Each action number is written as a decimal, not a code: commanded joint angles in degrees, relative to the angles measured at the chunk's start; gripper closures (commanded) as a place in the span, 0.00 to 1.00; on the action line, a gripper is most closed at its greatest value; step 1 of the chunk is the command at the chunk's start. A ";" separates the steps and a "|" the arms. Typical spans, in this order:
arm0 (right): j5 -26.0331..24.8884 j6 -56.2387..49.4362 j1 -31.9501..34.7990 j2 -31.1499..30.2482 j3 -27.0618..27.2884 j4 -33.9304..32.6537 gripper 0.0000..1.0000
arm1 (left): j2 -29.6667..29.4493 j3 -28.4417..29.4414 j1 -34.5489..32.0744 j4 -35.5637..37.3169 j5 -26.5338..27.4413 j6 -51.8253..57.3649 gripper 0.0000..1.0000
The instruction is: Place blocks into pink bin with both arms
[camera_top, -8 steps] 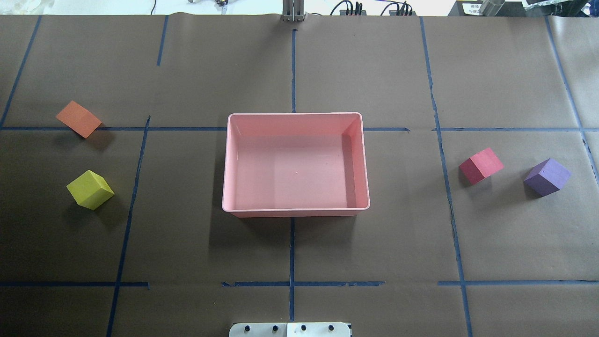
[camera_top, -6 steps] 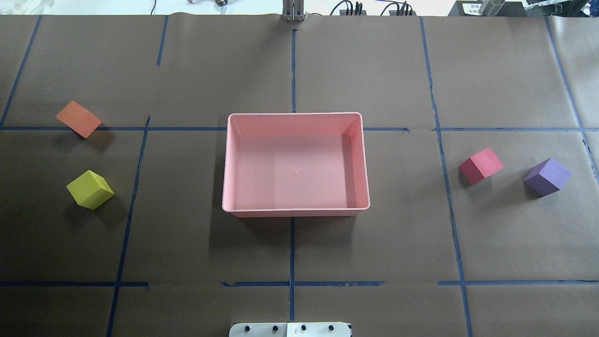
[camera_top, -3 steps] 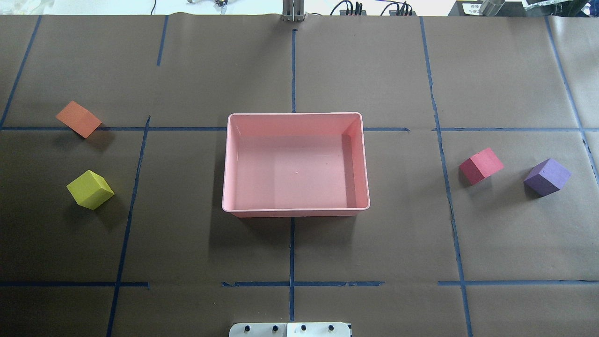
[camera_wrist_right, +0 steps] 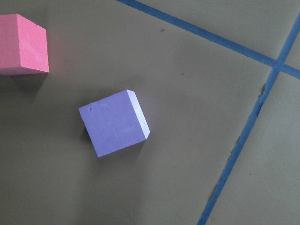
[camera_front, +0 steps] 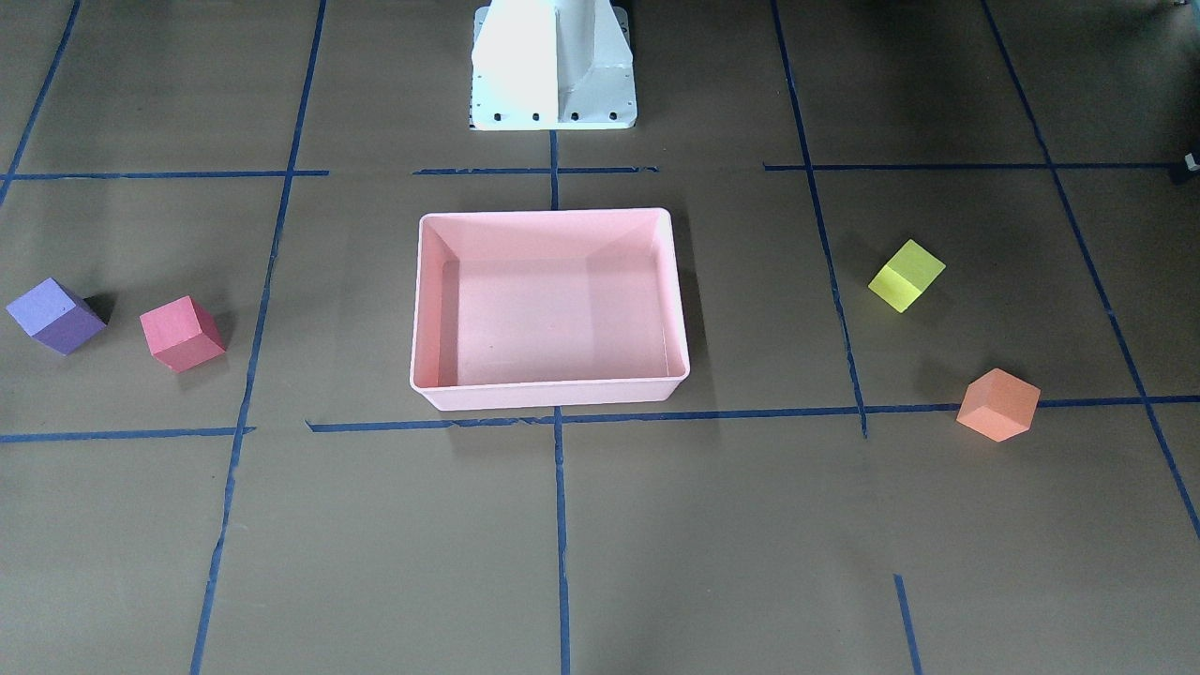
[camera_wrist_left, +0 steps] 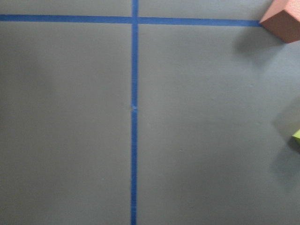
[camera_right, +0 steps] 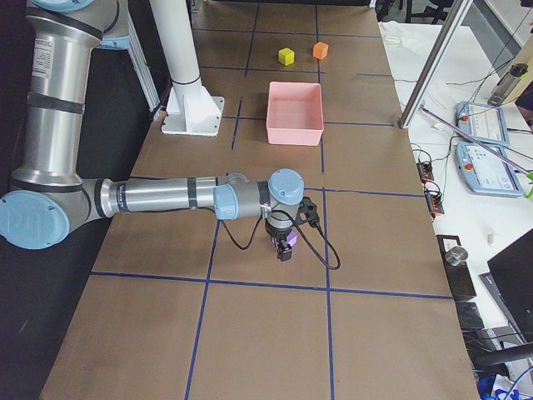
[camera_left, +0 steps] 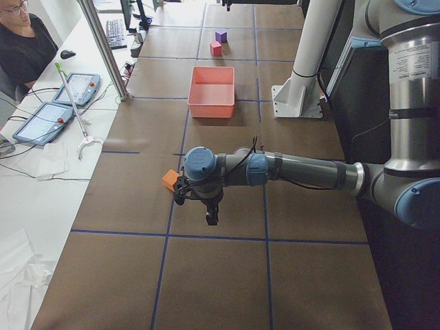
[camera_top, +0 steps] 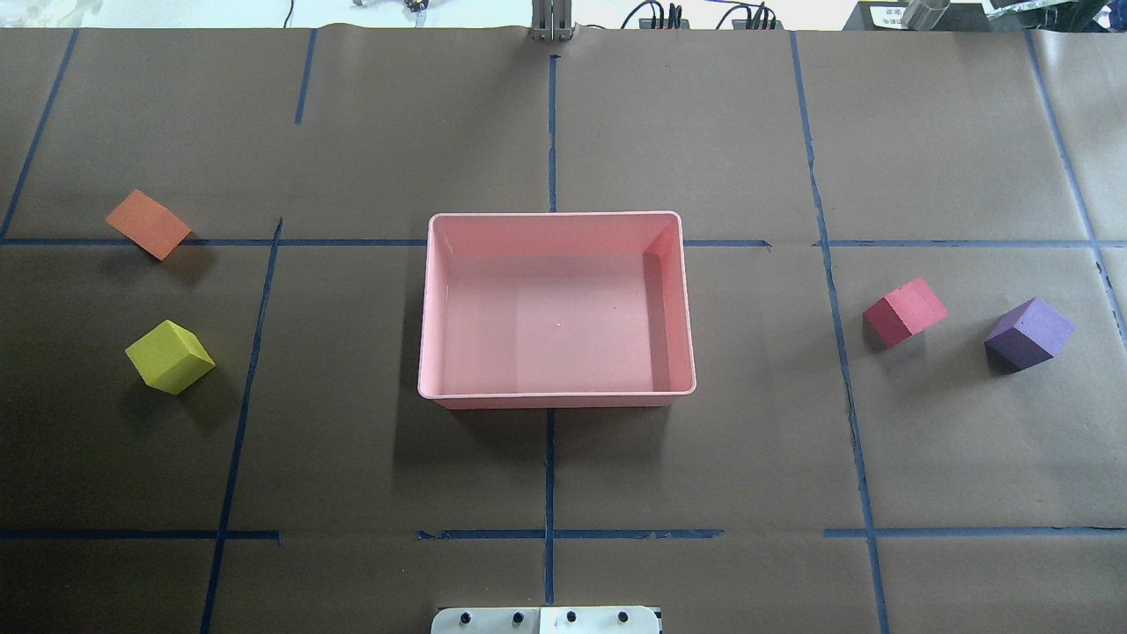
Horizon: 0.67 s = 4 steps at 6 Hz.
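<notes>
Whether the left gripper and the right gripper are spread or closed cannot be told, since each is shown only in a side view, hung fingers-down over its own end of the paper-covered table. No block is being carried, as all four are accounted for on the paper. By the left wrist camera only a corner of the orange block and a sliver of the yellow block are caught at the frame's right edge. By the right wrist camera the purple block is framed a little left of centre, with the red block near it but apart. The pink bin is set at the middle of the table, in front of the white pedestal, well apart from both pairs of blocks, and nothing lies in it. The task is therefore judged not yet begun: four pick-ups and four placements are left, two for each arm. No brand, label or writing can be read on the blocks, the bin or the arms; only blue tape lines are marked on the paper.
</notes>
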 commanded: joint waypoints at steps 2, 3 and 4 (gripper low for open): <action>-4.08 -0.28 -9.13 3.91 -0.32 2.91 0.00 | 0.17 0.05 0.00 -0.03 -0.27 0.17 0.00; -7.24 -0.20 -11.25 3.83 -2.14 7.90 0.00 | 0.26 0.05 0.00 -0.03 -0.27 0.17 0.00; -7.27 0.07 -12.40 3.91 -3.55 9.95 0.00 | 0.26 -0.03 -0.09 -0.03 -0.27 0.17 0.00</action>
